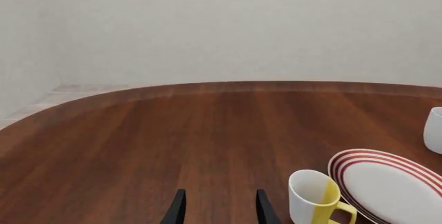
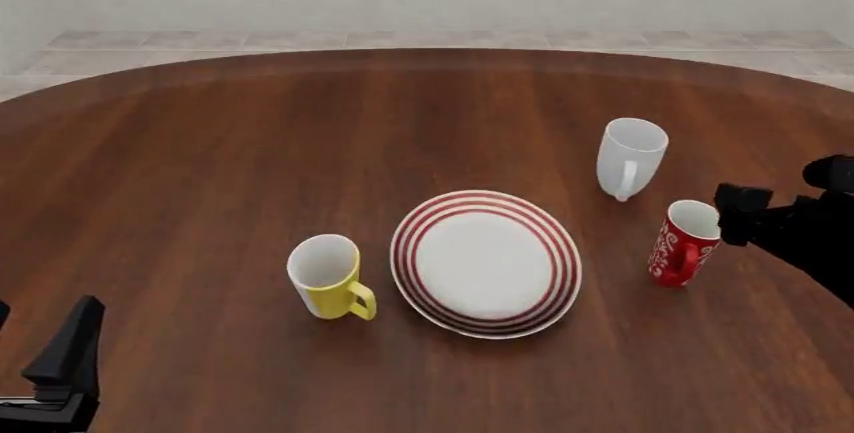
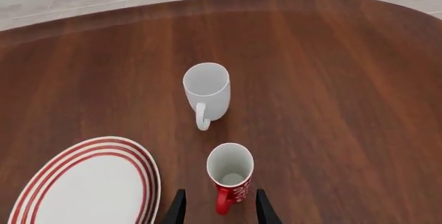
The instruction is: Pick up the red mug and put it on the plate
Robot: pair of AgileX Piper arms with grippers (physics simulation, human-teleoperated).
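Here, your right claw (image 3: pixel 217 208) stood spread around the upright red mug (image 3: pixel 230 175), not yet clamped, so closing off-centre against its handle risked tipping it short of the plate (image 3: pixel 83 188).

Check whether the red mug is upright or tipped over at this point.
Upright. The red mug stands on the table with its open white mouth facing up, beside the plate, not on it. The right claw flanks it, open.

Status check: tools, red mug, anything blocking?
Both tools open, right tool at red mug. Mug upright on table, off plate. Path to plate unobstructed.
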